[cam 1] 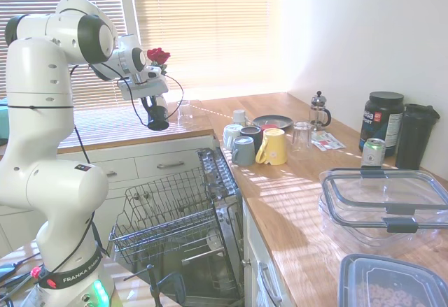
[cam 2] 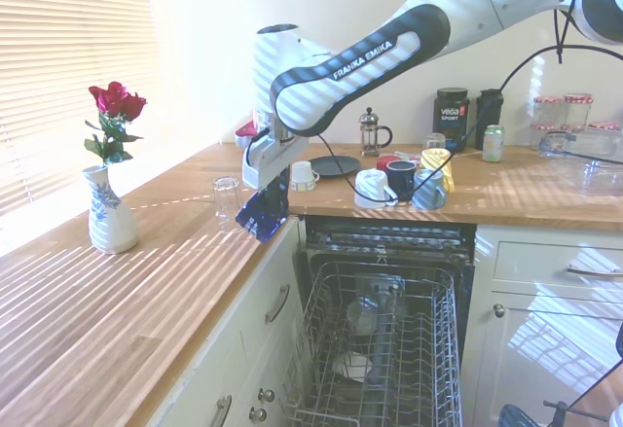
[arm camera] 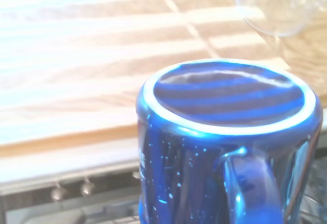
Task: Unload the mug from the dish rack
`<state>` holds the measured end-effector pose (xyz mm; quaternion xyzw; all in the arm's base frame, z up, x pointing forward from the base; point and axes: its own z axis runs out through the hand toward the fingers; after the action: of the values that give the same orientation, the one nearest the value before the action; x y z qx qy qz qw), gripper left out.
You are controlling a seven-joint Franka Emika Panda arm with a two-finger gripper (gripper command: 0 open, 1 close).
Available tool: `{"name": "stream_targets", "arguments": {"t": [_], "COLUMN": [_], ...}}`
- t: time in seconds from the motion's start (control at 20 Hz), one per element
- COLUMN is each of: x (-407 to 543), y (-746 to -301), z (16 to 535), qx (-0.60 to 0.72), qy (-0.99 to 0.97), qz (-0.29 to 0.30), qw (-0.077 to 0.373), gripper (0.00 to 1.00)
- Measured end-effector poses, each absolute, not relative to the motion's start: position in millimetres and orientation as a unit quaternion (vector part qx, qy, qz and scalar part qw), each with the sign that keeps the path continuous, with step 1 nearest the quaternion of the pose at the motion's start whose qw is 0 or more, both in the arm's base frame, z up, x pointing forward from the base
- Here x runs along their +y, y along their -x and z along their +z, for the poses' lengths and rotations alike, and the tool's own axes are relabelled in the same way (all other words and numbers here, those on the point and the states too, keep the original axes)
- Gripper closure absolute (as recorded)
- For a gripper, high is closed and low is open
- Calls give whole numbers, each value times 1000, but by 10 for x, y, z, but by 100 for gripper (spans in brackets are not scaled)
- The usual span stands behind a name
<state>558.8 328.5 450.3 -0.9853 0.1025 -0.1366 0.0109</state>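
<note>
There is one mug (cam 2: 263, 213) in the claw (cam 2: 265, 192), dark and glossy, blue in the wrist view (arm camera: 225, 147), with its flat base turned toward the claw; the fingers are closed on it. It hangs just above the front edge of the wooden surface (cam 2: 146, 291), beside one clear glass (cam 2: 226, 200) that stands there, and well apart from the dish rack (cam 2: 380, 349). The rack is one wire basket, pulled out low in front of the cabinets, and a few pale items lie inside it. Past the rack, on the same surface, stands a tight group of about five mugs (cam 2: 404, 182), one of them yellow. One vase (cam 2: 107, 215) with a red rose stands further from the rack than the glass, with much bare wood around it. The arm reaches over from the right in the second exterior view, with the wrist turned down.
</note>
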Motion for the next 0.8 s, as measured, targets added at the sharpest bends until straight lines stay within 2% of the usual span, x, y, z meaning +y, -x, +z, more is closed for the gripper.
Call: {"name": "stream_targets", "arguments": {"t": [0.8], "x": [4015], "y": [-6063], "z": [4023], "qx": [112], "qy": [975], "qz": [-162], "qw": [98], "gripper": [100]}}
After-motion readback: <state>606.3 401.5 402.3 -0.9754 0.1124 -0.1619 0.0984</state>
